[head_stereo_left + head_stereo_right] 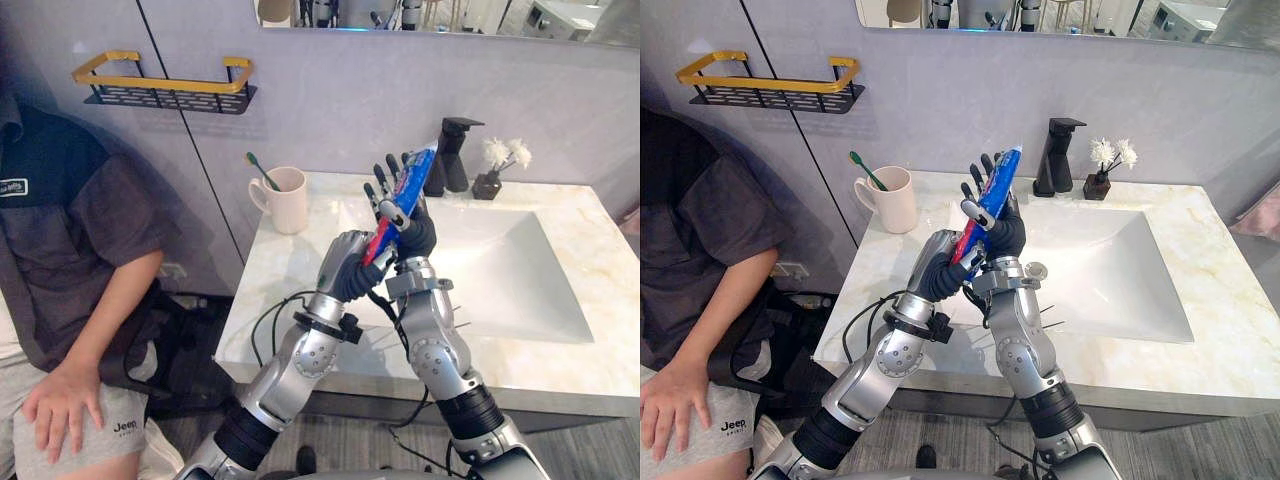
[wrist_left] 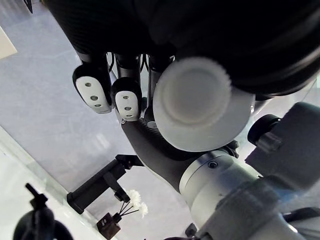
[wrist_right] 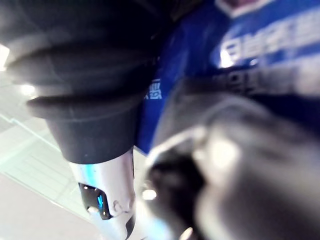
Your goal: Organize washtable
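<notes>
A blue and red toothpaste tube [image 1: 414, 172] is held upright above the marble counter [image 1: 268, 295], in front of the sink. My left hand [image 1: 347, 266] is shut round its lower red end; the tube's white cap [image 2: 200, 102] shows right beside that hand's curled fingers [image 2: 92, 90]. My right hand [image 1: 410, 232] stands behind the tube with its fingers pointing up along the blue part and its thumb pressed across the front. The blue tube [image 3: 260, 40] lies close against that hand in the right wrist view. A cream mug [image 1: 287, 203] with a green toothbrush [image 1: 262, 171] stands at the counter's back left.
A white sink basin [image 1: 505, 275] takes up the counter's right half. Behind it stand a black faucet [image 1: 449, 152] and a small vase of white flowers [image 1: 492, 176]. A yellow and black wall shelf [image 1: 165, 88] hangs at upper left. A person [image 1: 70, 260] sits at the left.
</notes>
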You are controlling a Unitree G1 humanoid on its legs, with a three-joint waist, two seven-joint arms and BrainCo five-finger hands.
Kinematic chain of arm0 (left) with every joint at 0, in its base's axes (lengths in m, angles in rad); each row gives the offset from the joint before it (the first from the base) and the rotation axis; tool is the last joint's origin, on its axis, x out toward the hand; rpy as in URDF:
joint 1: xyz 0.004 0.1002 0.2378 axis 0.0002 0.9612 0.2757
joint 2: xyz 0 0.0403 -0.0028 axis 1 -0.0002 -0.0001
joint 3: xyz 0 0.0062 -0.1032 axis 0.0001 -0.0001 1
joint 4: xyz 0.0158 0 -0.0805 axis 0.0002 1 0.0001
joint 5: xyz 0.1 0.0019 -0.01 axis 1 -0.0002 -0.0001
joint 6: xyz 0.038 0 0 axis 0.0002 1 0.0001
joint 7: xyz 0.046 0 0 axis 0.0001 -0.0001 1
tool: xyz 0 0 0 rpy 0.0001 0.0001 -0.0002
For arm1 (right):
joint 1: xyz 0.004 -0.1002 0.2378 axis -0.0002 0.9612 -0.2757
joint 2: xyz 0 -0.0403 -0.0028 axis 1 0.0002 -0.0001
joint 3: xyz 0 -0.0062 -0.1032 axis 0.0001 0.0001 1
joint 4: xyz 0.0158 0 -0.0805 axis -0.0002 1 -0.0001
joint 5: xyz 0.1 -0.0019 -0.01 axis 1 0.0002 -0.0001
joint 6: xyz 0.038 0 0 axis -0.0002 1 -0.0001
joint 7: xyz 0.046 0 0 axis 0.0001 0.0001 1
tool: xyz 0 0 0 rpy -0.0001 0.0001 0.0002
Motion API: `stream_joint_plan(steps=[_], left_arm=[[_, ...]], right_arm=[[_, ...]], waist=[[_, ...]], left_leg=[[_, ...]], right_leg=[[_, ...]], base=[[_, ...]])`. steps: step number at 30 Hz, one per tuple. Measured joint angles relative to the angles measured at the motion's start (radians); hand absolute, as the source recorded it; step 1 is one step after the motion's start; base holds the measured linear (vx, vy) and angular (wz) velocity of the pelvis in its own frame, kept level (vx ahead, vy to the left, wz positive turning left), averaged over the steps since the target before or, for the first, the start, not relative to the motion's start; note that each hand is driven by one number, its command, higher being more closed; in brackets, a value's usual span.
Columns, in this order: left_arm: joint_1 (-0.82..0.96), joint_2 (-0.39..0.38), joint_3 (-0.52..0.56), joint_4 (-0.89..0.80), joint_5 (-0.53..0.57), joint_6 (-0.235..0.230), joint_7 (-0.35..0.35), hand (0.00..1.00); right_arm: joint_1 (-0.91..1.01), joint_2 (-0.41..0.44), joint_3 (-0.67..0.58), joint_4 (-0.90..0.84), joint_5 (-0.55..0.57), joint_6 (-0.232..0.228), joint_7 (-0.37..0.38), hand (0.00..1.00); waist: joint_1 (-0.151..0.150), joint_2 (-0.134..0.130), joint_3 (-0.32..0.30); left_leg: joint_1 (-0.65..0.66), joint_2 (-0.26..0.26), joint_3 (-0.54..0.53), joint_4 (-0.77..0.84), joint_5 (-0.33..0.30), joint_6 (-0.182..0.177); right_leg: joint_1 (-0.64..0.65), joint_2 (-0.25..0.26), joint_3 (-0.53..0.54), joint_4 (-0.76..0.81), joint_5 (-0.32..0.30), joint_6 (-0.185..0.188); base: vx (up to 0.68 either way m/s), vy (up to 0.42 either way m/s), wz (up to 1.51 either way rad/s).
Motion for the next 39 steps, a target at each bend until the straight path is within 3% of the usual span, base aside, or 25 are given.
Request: stream_joint_plan(steps=[1, 2, 8, 13, 18, 22, 23, 29, 35, 36, 38, 39], left_arm=[[-0.002, 0.005, -0.001, 0.0, 0.0, 0.0, -0.001, 1.0], [-0.013, 0.028, -0.002, 0.0, 0.001, -0.002, -0.006, 1.0], [-0.019, 0.126, -0.021, 0.0, 0.002, -0.023, -0.025, 1.0], [-0.015, 0.186, -0.02, 0.0, 0.005, -0.043, -0.044, 1.0], [-0.005, 0.195, 0.012, -0.001, 0.011, -0.056, -0.07, 1.0], [0.044, 0.157, 0.069, -0.03, 0.04, -0.07, -0.083, 1.0], [0.073, 0.135, 0.093, -0.05, 0.044, -0.072, -0.086, 0.0], [0.182, 0.038, 0.18, -0.13, 0.052, -0.083, -0.082, 0.0], [0.27, -0.052, 0.313, -0.202, 0.042, -0.089, -0.047, 0.0], [0.287, -0.068, 0.354, -0.214, 0.026, -0.088, -0.018, 0.0], [0.334, -0.142, 0.663, -0.255, -0.073, -0.043, 0.102, 0.0], [0.347, -0.141, 0.734, -0.259, -0.103, -0.029, 0.131, 0.0]], right_arm=[[-0.002, -0.005, 0.002, 0.0, 0.008, 0.002, 0.001, 0.0], [-0.01, -0.024, 0.013, 0.0, 0.029, 0.007, 0.007, 1.0], [-0.017, -0.116, 0.069, 0.0, 0.164, 0.053, 0.073, 1.0], [-0.016, -0.164, 0.081, 0.0, 0.195, 0.102, 0.127, 1.0], [-0.016, -0.182, 0.078, 0.0, 0.199, 0.116, 0.161, 1.0], [-0.002, -0.122, 0.052, -0.014, 0.158, 0.116, 0.174, 1.0], [0.012, -0.094, 0.038, -0.026, 0.137, 0.117, 0.18, 1.0], [0.062, 0.008, -0.011, -0.092, 0.018, 0.116, 0.185, 1.0], [0.091, 0.116, -0.071, -0.121, -0.05, 0.109, 0.132, 1.0], [0.1, 0.125, -0.1, -0.133, -0.061, 0.101, 0.123, 1.0], [0.143, 0.132, -0.315, -0.177, -0.08, 0.016, 0.079, 1.0], [0.148, 0.131, -0.363, -0.182, -0.088, -0.005, 0.062, 1.0]], waist=[[0.0, 0.0, 0.0], [0.0, 0.0, -0.002], [-0.001, 0.0, -0.004], [-0.001, 0.0, -0.004], [-0.004, 0.001, -0.004], [-0.004, 0.001, -0.004], [-0.003, 0.001, -0.004], [-0.001, 0.003, -0.004], [0.001, 0.01, -0.005], [0.003, 0.011, -0.005], [0.011, 0.011, -0.005], [0.014, 0.011, -0.005]], left_leg=[[-0.001, 0.0, 0.001, 0.0, 0.0, 0.0], [-0.007, 0.001, 0.005, 0.0, 0.002, 0.001], [-0.01, -0.001, 0.01, 0.0, 0.005, 0.004], [-0.011, -0.001, 0.01, 0.0, 0.007, 0.004], [-0.011, -0.001, 0.01, -0.001, 0.01, 0.005], [-0.011, -0.002, 0.01, -0.001, 0.01, 0.005], [-0.011, -0.002, 0.01, -0.001, 0.01, 0.005], [-0.01, -0.002, 0.008, -0.001, 0.01, 0.005], [-0.011, -0.002, 0.002, -0.005, 0.005, -0.001], [-0.012, -0.002, 0.0, -0.006, 0.005, -0.001], [-0.013, -0.003, -0.014, -0.005, 0.005, -0.001], [-0.013, -0.004, -0.015, -0.005, 0.005, -0.001]], right_leg=[[-0.001, 0.0, 0.001, 0.0, 0.001, 0.0], [-0.01, 0.0, 0.004, 0.001, 0.003, 0.0], [-0.016, -0.002, 0.009, 0.004, 0.007, 0.001], [-0.02, -0.002, 0.01, 0.009, 0.007, 0.0], [-0.024, -0.003, 0.012, 0.015, 0.007, 0.0], [-0.024, -0.003, 0.012, 0.016, 0.007, 0.0], [-0.024, -0.003, 0.011, 0.015, 0.007, 0.0], [-0.021, -0.004, 0.007, 0.015, 0.007, 0.001], [-0.009, -0.004, -0.008, 0.003, 0.007, 0.001], [-0.008, -0.004, -0.011, 0.002, 0.006, 0.001], [-0.001, -0.005, -0.027, 0.0, 0.006, 0.001], [0.0, -0.005, -0.028, -0.002, 0.006, 0.001]], base=[[-0.03, 0.002, -0.16], [-0.02, 0.004, -0.09], [-0.01, 0.002, -0.02], [0.0, 0.0, 0.0], [0.0, 0.0, 0.0], [0.0, 0.0, 0.0], [0.0, 0.0, 0.0], [0.0, 0.0, 0.0], [0.0, -0.002, 0.07], [0.0, -0.011, 0.13], [0.01, -0.019, 0.17], [0.02, -0.018, 0.11]])
